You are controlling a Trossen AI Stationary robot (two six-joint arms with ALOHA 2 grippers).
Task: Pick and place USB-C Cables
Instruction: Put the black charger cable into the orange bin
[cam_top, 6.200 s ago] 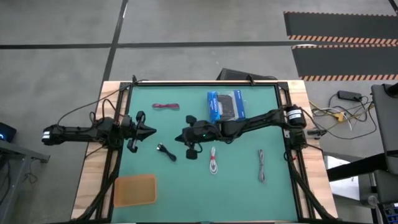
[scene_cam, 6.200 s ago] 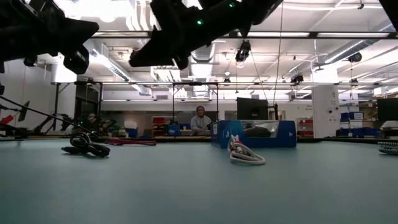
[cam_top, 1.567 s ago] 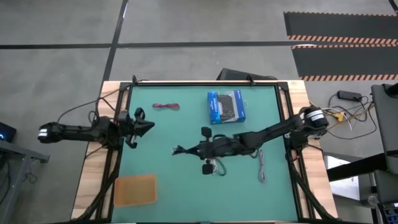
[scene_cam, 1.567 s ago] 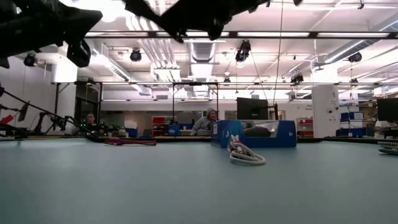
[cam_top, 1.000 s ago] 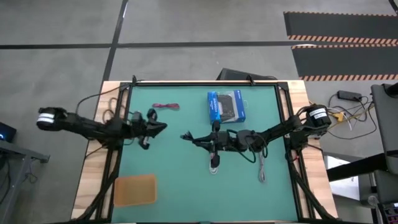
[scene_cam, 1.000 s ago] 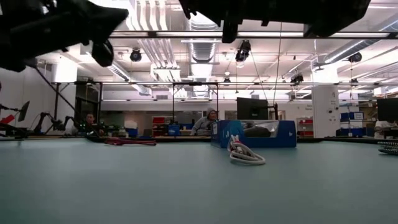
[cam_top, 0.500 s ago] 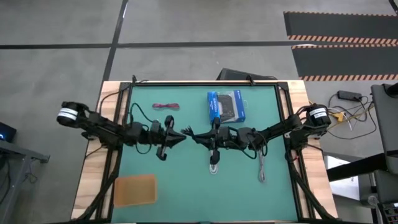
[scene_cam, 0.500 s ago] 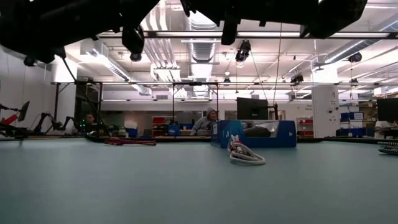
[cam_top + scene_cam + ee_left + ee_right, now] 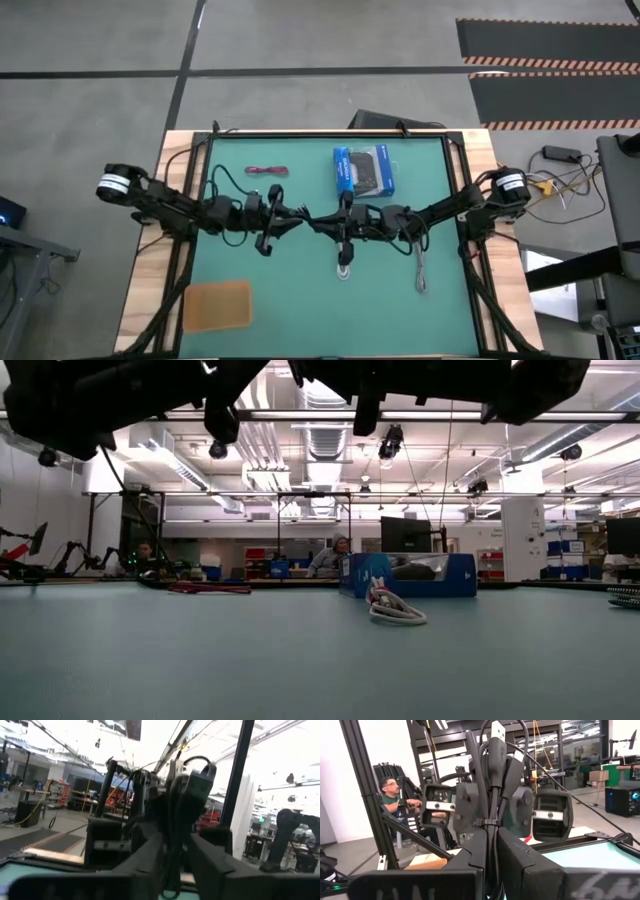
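Note:
My right gripper (image 9: 312, 219) (image 9: 492, 837) hovers over the table's middle, shut on the black cable (image 9: 492, 780), a bundle bound with a tie. My left gripper (image 9: 293, 217) (image 9: 176, 847) faces it from the left, open, one finger on each side of the black cable (image 9: 173, 837). The red cable (image 9: 266, 171) lies near the far edge. Under the right arm the white cable (image 9: 344, 262) (image 9: 395, 610) rests on the mat. The grey cable (image 9: 420, 268) is stretched out to its right. My right gripper pinches the black cable's lower part, just under the tie (image 9: 491, 826), between its two fingers. The fingers lie level, coming from the table's right. The bundle stands upright above them, lifted clear of the table. My left gripper's fingers (image 9: 150, 857) flank the cable; whether they touch it I cannot tell.
A blue-and-black packaged box (image 9: 363, 171) (image 9: 408, 575) sits at the far middle. A flat orange tray (image 9: 216, 305) lies at the near left corner. A black frame (image 9: 330, 134) rims the green mat. People sit in the room behind.
My left arm has reached toward the table's right, bringing its gripper from the left part of the mat up to the right gripper at the middle. The right gripper has turned and risen, lifting the black cable off the mat.

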